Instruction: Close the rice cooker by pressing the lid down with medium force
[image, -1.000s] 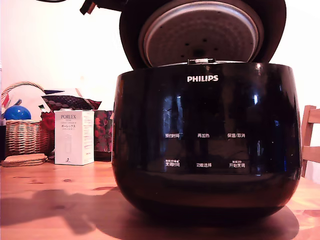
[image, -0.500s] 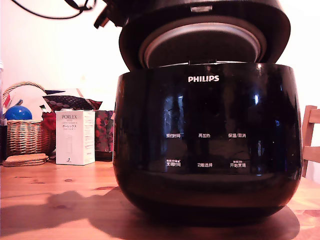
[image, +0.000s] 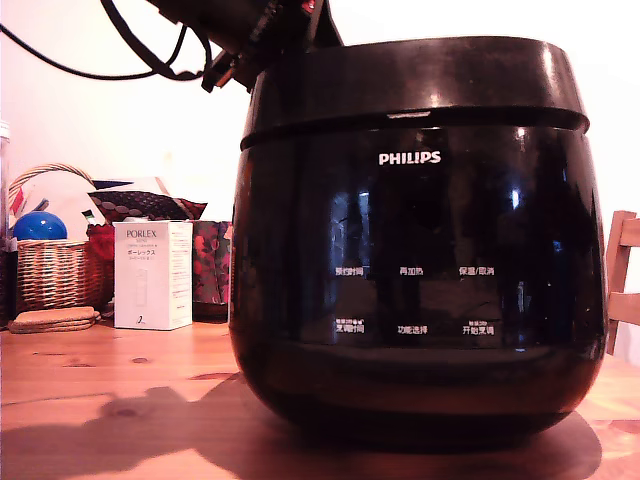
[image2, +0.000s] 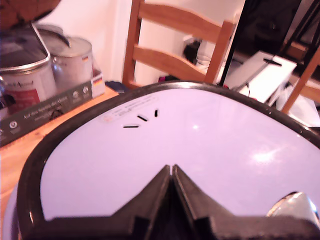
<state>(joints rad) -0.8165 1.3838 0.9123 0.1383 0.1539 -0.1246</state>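
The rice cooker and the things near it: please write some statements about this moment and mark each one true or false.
1. The lid lies down on the rice cooker. True.
2. The hand has its fingers spread wide. False: the fingertips meet, resting on the lid.
3. A white PORLEX box stands at the exterior view's left of the cooker. True.
4. The blue ball lies on the table. False: it sits in the wicker basket.
5. A wooden chair shows in the wrist view. True.
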